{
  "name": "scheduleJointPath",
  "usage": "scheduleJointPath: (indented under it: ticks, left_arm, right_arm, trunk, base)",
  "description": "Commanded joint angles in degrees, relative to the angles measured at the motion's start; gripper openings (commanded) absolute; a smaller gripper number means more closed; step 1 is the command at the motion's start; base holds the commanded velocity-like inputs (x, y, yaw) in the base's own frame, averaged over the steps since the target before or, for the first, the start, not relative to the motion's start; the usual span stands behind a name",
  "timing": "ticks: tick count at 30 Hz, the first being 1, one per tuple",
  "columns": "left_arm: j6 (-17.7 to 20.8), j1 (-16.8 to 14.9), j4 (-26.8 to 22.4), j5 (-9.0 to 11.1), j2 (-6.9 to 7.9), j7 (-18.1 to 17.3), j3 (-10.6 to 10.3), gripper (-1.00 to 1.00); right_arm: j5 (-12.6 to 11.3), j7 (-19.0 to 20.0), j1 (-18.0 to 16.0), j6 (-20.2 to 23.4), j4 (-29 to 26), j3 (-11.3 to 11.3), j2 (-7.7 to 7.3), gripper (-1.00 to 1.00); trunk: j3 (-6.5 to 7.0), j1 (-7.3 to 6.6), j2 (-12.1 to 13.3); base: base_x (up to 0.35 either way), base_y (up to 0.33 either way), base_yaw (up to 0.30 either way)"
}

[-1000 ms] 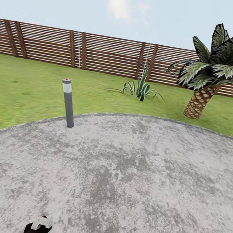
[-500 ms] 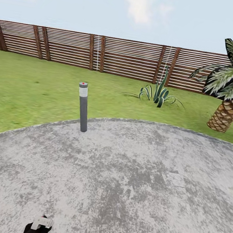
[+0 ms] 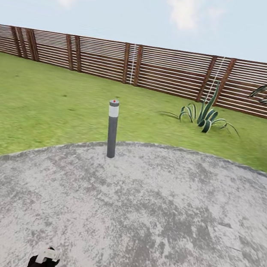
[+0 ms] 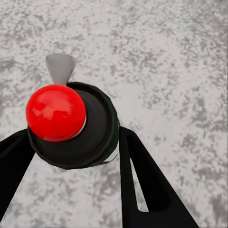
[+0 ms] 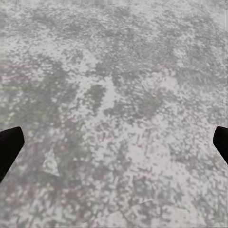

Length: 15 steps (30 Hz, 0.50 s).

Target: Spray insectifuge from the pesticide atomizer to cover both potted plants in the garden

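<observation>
pesticide atomizer (image 4: 71, 126), red cap, seemingly dark body

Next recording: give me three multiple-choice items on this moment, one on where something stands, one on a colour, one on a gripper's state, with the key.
1. Where does the grey bollard light stand?
A. At the gravel patio's edge, by the lawn
B. Against the wooden fence
C. Beside the agave tuft

2. What colour is the round knob on the pesticide atomizer?
A. Blue
B. Red
C. Yellow

3. What is the state of the left gripper?
A. Open and empty
B. Shut on nothing
C. Shut on the atomizer

Key: 1 A, its base meets the patio's curved border. 2 B, the left wrist view shows a glossy red ball. 3 C, the dark fingers flank the bottle's body on both sides.
</observation>
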Motion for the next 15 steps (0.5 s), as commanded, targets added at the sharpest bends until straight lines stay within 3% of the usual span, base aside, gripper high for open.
scheduleJointPath:
  ticks: [1, 15]
  left_arm:
    - [-0.14, -0.06, 0.08, 0.61, 0.04, -0.24, -0.38, -1.00]
    - [-0.16, -0.06, 0.08, 0.61, 0.08, -0.24, -0.38, -1.00]
  right_arm:
    - [0.62, -0.42, -0.03, -0.14, 0.07, -0.21, -0.01, 1.00]
    - [0.62, -0.42, -0.03, -0.14, 0.07, -0.21, -0.01, 1.00]
  trunk:
    - [-0.05, 0.03, -0.02]
    - [-0.05, 0.03, -0.02]
  base:
    - [0.339, -0.025, 0.277]
    - [0.339, -0.069, 0.277]
